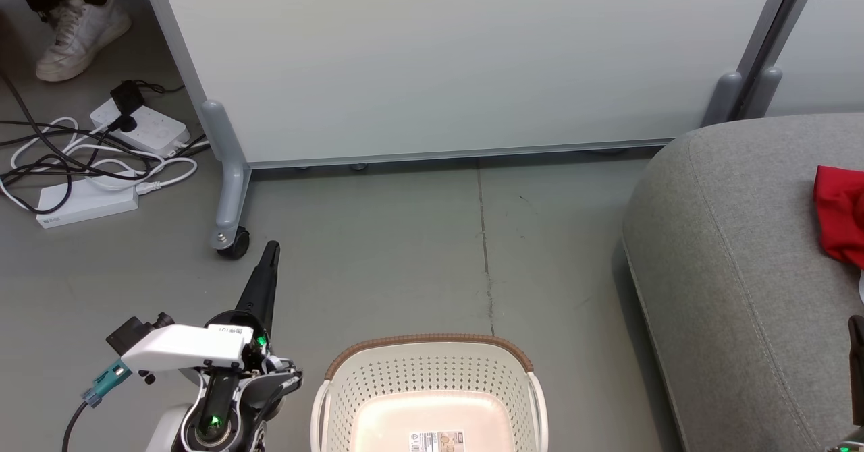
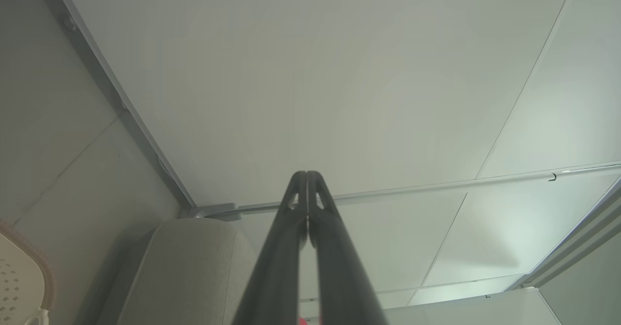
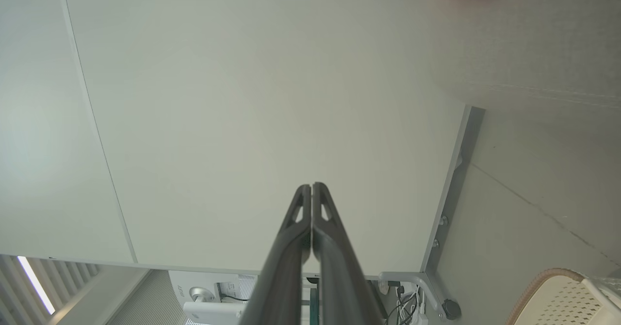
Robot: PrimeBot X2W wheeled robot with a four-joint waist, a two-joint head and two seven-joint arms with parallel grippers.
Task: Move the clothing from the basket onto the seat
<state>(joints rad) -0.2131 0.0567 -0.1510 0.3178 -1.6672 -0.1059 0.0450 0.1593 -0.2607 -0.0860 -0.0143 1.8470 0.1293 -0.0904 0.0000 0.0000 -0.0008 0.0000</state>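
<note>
In the head view the basket [image 1: 432, 341] stands on the grey floor [image 1: 405, 249] at 6 o'clock, and its pale bottom with the label sticker [image 1: 437, 440] shows; the seat [image 1: 736, 270] takes the side from 3 to 5 o'clock, just beside the basket but apart from it; the clothing [image 1: 840, 212], a red bunch cut by the frame edge, lies on top of the seat at 3 o'clock. The left gripper [image 1: 271, 248] is at 8 o'clock, left of the basket, with its dark fingers laid together and pointing towards 12 o'clock, at the castor [image 1: 233, 244] of the partition panel [image 1: 439, 54]; the clothing is well apart from these jaws, at their 3 o'clock, beyond the basket. In the left wrist view the two fingers are closed against each other, with the seat corner at 7 o'clock and a bit of the basket rim at 8 o'clock. In the right wrist view the right gripper [image 3: 311, 187] also has its jaws closed tip to tip before the pale panel; a strip of red cloth is at 1 o'clock on the grey seat, well apart from the tips, and the basket is at 4 o'clock in the corner. On the floor at 10 o'clock of the head view lie white power strips [image 1: 142, 128] with tangled cables, and a person's white shoe [image 1: 77, 30] stands at 11 o'clock.
</note>
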